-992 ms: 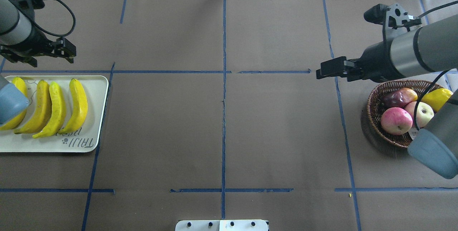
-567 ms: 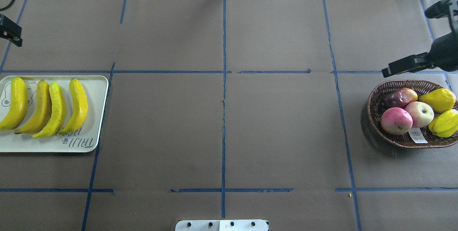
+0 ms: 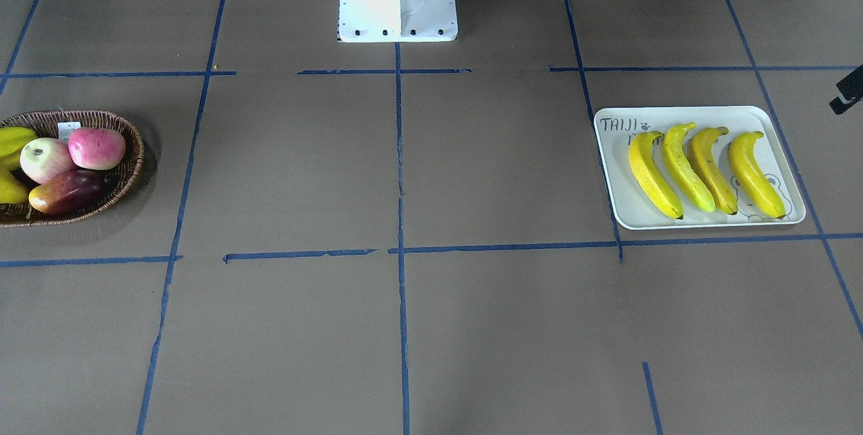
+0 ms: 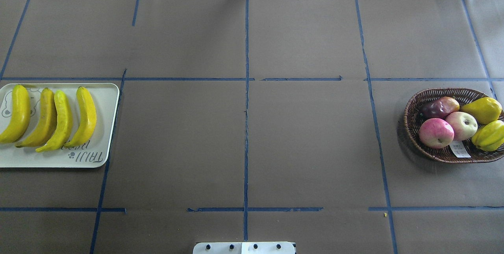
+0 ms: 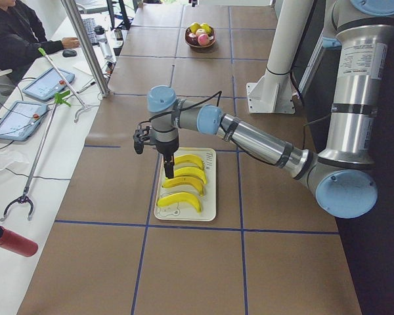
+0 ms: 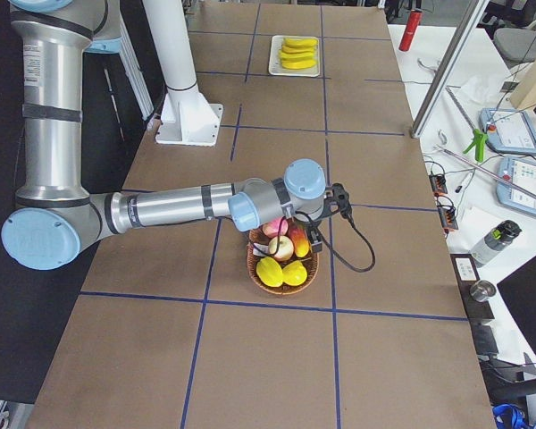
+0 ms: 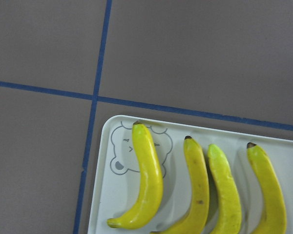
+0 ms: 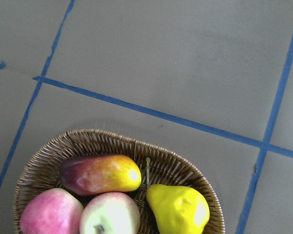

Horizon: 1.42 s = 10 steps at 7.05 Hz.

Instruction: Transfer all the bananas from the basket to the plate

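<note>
Four bananas (image 4: 47, 118) lie on the plate (image 4: 107, 95) at the tabletop's (image 4: 307, 147) left edge, none in the basket (image 4: 412, 103) at its right edge; left gripper (image 5: 168, 173) and right gripper (image 6: 310, 239) have withdrawn, whether clenched or released I cannot tell, so the task looks complete.

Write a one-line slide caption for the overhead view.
Four bananas lie side by side on the plate; the basket holds only other fruit.

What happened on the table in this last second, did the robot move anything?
Only the arms moved. Both pulled away sideways: the left arm slid off the overhead view's left edge, and the right arm off its right edge. Nothing was grabbed or let go. The four bananas on the plate and the fruit in the basket stayed put.
</note>
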{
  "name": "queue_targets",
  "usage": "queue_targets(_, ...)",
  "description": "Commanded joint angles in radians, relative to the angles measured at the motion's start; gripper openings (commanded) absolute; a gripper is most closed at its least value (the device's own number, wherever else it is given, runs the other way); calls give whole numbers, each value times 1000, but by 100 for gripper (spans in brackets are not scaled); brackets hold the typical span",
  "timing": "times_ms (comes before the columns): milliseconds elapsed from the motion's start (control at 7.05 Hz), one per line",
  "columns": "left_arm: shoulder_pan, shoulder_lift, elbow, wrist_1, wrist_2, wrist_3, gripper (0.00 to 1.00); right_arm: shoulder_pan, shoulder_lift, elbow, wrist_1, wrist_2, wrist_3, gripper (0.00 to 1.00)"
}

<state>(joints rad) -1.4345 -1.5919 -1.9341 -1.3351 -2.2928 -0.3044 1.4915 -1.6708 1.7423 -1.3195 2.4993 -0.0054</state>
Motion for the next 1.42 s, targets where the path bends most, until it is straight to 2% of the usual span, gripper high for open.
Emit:
queue_targets(0, -88, 50, 76, -1, -45, 224, 100, 19, -41, -29, 2, -7, -12, 100)
queue_targets(142, -124, 76, 145, -6, -159, 270, 100, 27, -26, -32, 3, -8, -10, 100)
queue_targets(284, -126, 81, 173, -13, -218, 274, 100, 29, -24, -33, 14, -13, -21, 100)
queue_targets(425, -126, 81, 213, -25, -218, 290, 100, 29, -21, -44, 16, -23, -27, 100)
queue_targets(567, -129, 99, 248, -92, -217, 341, 100, 30, -20, -35, 16, -19, -13, 100)
queue_targets(851, -129, 112, 253, -131, -214, 338, 100, 30, -30, -50, 6, -55, -18, 100)
queue_targets(992, -129, 110, 248, -131, -164, 338, 100, 30, -26, -81, 3, -100, -18, 100)
queue_targets(1276, -130, 110, 244, -130, -145, 334, 100, 33, -26, -109, -13, -105, -9, 100)
